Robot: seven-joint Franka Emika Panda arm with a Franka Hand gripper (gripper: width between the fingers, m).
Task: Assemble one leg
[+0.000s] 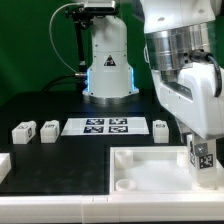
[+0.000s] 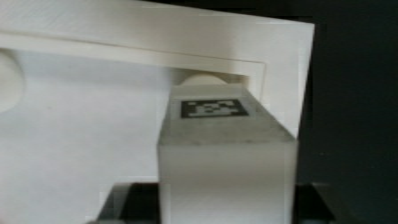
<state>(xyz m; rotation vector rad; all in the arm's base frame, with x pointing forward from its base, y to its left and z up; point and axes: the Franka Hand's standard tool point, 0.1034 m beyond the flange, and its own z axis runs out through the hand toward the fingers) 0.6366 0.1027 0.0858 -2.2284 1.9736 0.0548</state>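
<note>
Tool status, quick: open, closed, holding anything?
The tool: closed, holding the leg.

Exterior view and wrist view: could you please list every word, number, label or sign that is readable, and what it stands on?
No words or numbers are readable in either view.
On the robot base: a black triangular sign, too small to read.
On the marker board: four black-and-white square tags, patterns only.
On the leg in the gripper: one such tag, no text.
On the loose legs: tags too small to make out.
</note>
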